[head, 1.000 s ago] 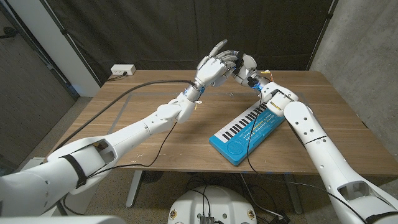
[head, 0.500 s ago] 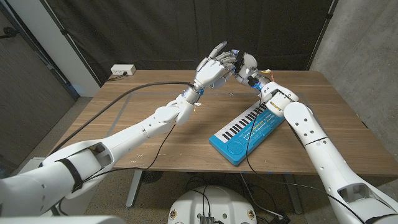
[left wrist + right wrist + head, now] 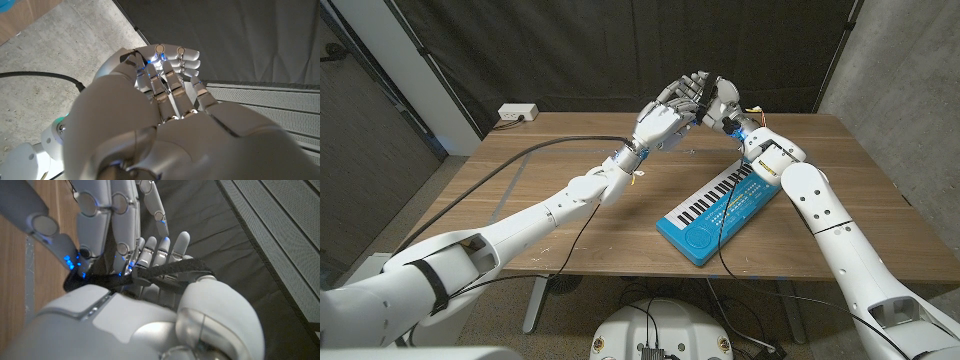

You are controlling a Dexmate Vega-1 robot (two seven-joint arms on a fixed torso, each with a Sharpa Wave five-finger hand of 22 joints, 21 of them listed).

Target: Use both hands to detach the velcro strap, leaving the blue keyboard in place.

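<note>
Left robot hand: raised above the desk's far side, fingers closed against the right's, pinching one end of the velcro strap.
Right robot hand: gripping the black strap under its thumb, opposing the left so the ends can be pulled apart.
Blue keyboard: flat on the desk, at 5 o'clock from the hands, untouched.
Change: fingers spread a second ago, now closer together, shifted slightly rightward.

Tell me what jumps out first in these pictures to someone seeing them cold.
The left hand and right hand meet raised above the table's far side, a black velcro strap stretched between their fingers. Below the right arm, the blue keyboard lies slantwise on the wood.
</note>
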